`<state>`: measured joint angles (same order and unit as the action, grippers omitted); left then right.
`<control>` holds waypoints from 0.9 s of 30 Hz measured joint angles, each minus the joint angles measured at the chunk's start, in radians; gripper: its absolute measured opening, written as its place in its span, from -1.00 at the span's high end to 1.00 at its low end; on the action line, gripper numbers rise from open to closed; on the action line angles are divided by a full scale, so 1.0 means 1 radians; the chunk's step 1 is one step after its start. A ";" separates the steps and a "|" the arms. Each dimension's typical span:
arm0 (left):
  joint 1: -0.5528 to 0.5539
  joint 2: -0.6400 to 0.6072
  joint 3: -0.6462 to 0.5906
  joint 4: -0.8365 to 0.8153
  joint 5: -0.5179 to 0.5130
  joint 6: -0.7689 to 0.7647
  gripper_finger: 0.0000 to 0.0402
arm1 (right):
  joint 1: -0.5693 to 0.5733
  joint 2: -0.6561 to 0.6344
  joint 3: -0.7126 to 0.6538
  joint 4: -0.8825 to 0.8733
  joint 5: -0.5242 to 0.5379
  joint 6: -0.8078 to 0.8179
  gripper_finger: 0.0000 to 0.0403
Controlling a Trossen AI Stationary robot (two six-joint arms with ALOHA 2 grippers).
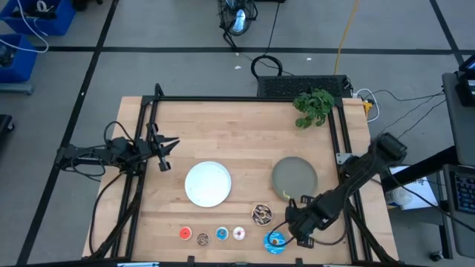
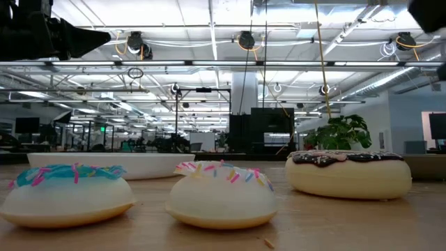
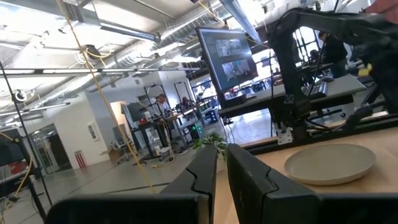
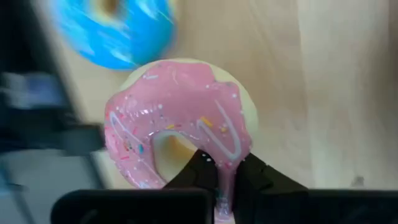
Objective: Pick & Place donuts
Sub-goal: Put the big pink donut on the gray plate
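Note:
My right gripper (image 1: 295, 219) hangs over the table's near right part, shut on the pink donut (image 4: 180, 118), which the arm hides in the high view. Next to it on the table lie the blue sprinkled donut (image 1: 274, 240) and the chocolate donut (image 1: 261, 215). A row of tiny donuts rests flat near the front edge: red (image 1: 185, 233), brown (image 1: 202, 238), blue (image 1: 222, 234) and white-pink (image 1: 239, 233). My left gripper (image 1: 167, 144) waits slightly open above the table's left side, holding nothing. My right gripper pinches the pink donut's ring (image 4: 227, 163) on one side, with one finger (image 4: 198, 167) at the hole's edge and the other (image 4: 256, 171) on the outer rim. The fingers come from above, slanting down. The donut is tilted, its frosted face toward the wrist camera, above the table.
A white plate (image 1: 208, 183) lies at mid-table and a grey plate (image 1: 295, 176) to its right, just beyond the right gripper. A green plant (image 1: 313, 106) sits at the far right corner. Black frame rails run along the table's left, far and right sides.

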<state>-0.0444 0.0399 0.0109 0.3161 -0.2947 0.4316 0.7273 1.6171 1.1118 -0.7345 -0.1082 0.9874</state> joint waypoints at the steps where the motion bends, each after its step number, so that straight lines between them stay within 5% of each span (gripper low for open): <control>1: 0.000 0.000 0.000 0.000 0.000 0.000 0.77 | -0.002 -0.026 0.000 -0.001 0.002 0.001 0.96; 6: 0.000 0.000 0.000 0.000 -0.001 -0.015 0.77 | -0.015 -0.121 0.047 -0.093 0.031 0.011 0.96; 15: 0.000 0.000 0.000 -0.006 -0.003 -0.022 0.77 | -0.034 -0.094 0.346 -0.465 0.055 -0.032 0.96; 27: 0.000 0.000 0.000 -0.028 -0.004 -0.044 0.77 | -0.056 -0.085 0.426 -0.511 0.058 -0.030 0.96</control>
<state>-0.0444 0.0402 0.0109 0.2882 -0.2989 0.3873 0.6714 1.5321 1.5375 -1.2452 -0.0503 0.9574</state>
